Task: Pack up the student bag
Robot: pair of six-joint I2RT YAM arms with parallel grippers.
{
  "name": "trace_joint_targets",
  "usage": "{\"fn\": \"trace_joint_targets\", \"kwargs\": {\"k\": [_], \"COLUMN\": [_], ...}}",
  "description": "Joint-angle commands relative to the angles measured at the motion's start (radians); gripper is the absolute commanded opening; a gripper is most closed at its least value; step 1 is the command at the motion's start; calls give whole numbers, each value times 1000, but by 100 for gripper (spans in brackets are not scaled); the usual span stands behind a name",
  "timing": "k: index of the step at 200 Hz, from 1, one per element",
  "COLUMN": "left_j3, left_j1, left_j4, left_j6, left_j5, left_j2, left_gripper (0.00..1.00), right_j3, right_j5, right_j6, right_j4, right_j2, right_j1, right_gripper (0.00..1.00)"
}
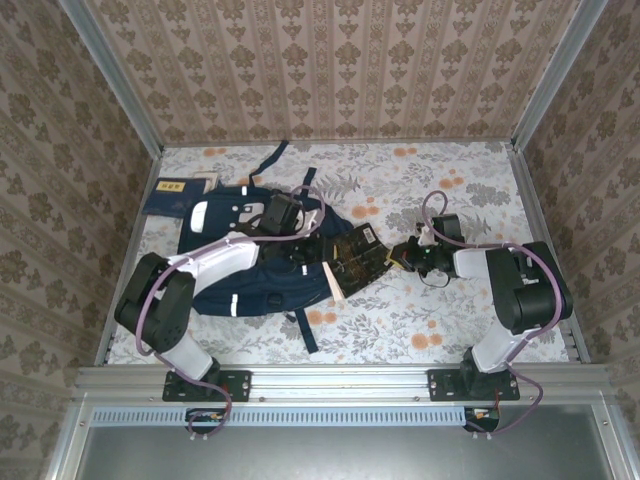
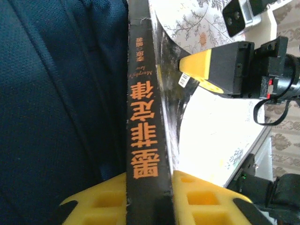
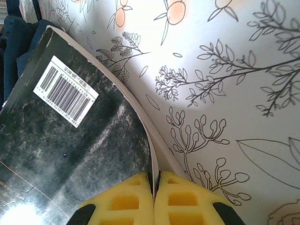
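Worktop (image 1: 440, 310): pale floral cloth, patterned walls on three sides.

Student bag (image 1: 270, 290) lies flat on the left-centre of the worktop with its straps trailing toward the back and the near edge. The left arm reaches across it. In the left wrist view its navy fabric (image 2: 47, 117) sits just beside the book's spine, on the left.

A black book (image 1: 358, 258) sits at the bag's right edge, between the two arms. I cannot tell whether it rests on the bag or is lifted clear of the worktop.

Left pincer (image 1: 305, 250): clenched on the black book. In its own wrist view the spine (image 2: 143, 117), printed with orange characters, runs straight down between the yellow pads (image 2: 201, 199), one pad pressed to each side.

Right pincer (image 1: 400, 253): clamped on the same book from the opposite side. Its wrist view shows the yellow pads (image 3: 185, 199) brought almost together, with the thin edge of the back cover (image 3: 61, 154) pinched in the seam. A white barcode label (image 3: 65, 91) is on that cover. The left wrist view shows the right pincer (image 2: 201, 65) meeting the cover beside that label.

A navy book (image 1: 172, 198) with a yellow label lies at the far left, just beyond the bag's top corner and apart from both pincers.
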Motion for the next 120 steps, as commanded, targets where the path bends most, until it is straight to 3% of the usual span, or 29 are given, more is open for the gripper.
{"fn": "trace_joint_targets", "kwargs": {"k": [1, 18, 40, 60, 77, 97, 120], "left_j3": [40, 77, 120, 120, 114, 106, 112], "left_j1": [-1, 5, 19, 46, 83, 103, 103], "left_j4": [-33, -75, -120, -101, -47, 33, 71], "left_j6": [28, 61, 157, 225, 212, 173, 152], "left_j5": [-4, 2, 75, 171, 277, 395, 484], "left_j2": [-21, -87, -177, -264, -314, -355, -397], "left_gripper": [8, 3, 0, 0, 0, 0, 0], "right_j3": [-15, -1, 27, 37, 26, 36, 23], "right_j5": [70, 181, 312, 307, 199, 49, -9], "right_j6": [1, -28, -79, -124, -178, -229, -215], "right_j4": [-96, -228, -377, -383, -290, -208, -108], "right_j2": [-29, -134, -317, -469, -575, -631, -649], "right_j1": [22, 22, 24, 23, 26, 29, 39], "right_gripper": [22, 51, 67, 70, 70, 70, 72]}}
